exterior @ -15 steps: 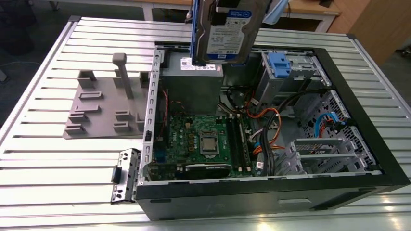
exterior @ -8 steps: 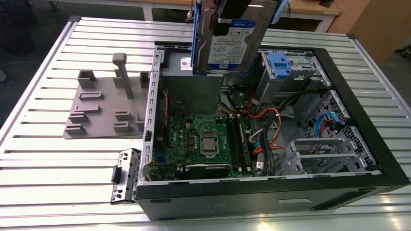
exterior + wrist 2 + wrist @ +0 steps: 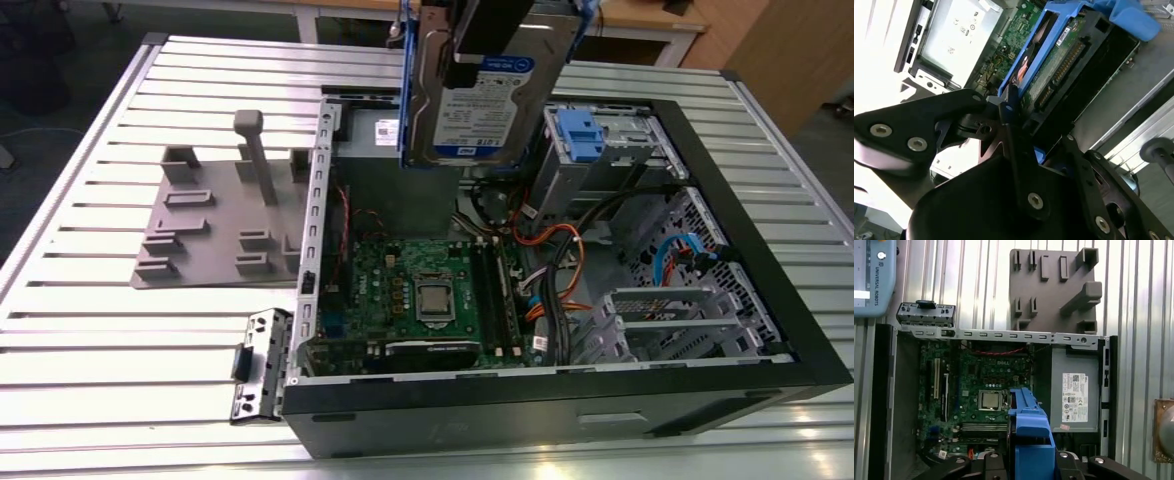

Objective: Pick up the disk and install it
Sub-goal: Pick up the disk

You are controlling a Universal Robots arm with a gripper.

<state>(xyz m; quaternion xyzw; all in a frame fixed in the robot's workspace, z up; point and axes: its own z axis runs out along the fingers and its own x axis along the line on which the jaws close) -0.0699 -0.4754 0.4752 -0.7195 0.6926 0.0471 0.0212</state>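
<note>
Flat rectangular silver metal disk, white-and-blue label, blue plastic rails (image 3: 483, 105): held upright above the far end of the open black computer case (image 3: 767, 290), pinched by the black gripper (image 3: 491, 45). Risk: a tilted grip may jam the rails against the grey metal cage (image 3: 594, 150), just to the exterior view's right.

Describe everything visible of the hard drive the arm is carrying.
The flat silver metal hard drive, with a white-and-blue label and blue plastic side rails, hangs upright in the partly open black claw, above the open black computer case. The second wrist view shows its green circuit board and connector row.
</note>
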